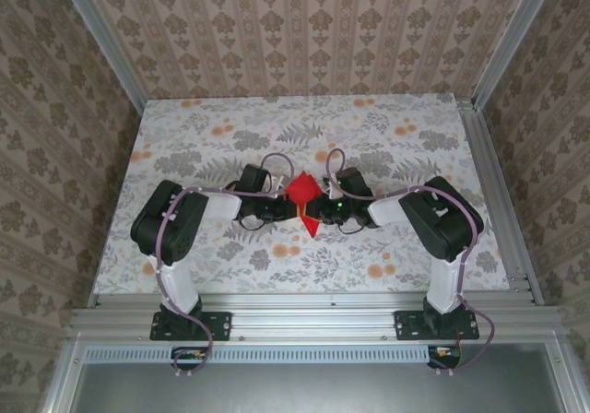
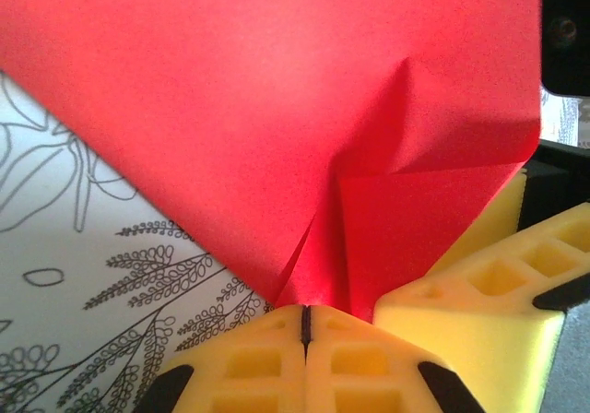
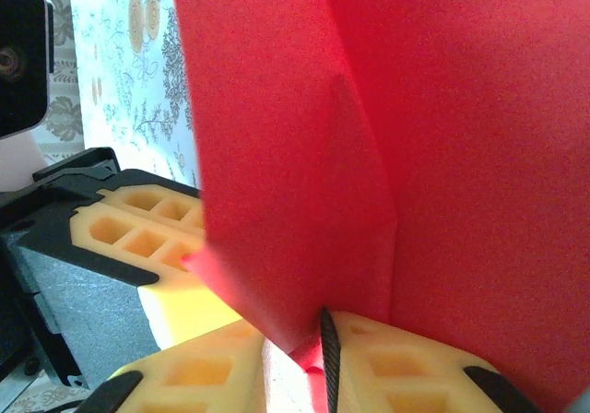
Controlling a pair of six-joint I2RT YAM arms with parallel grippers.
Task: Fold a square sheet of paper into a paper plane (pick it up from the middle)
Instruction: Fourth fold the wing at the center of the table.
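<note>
At the middle of the floral-patterned table (image 1: 184,146), top view: one red paper sheet (image 1: 302,194), creased, pointed outline, held between the two gripper tips.

Count: 1 sheet, 2 arms, 2 grippers, each with 2 yellow finger pads.

Pose: left arm (image 1: 171,224) and right arm (image 1: 442,219) both bent at the elbow and reaching inward, wrists facing each other across the sheet.

Left gripper (image 2: 304,325): pads pressed together, a corner of the sheet pinched in the seam. Folded flaps spread above it.

Right gripper (image 3: 324,339): pads partly open at a folded edge of the same sheet, just beside the left gripper's pads.

Whether the sheet's lower tip touches the table cannot be told.
</note>
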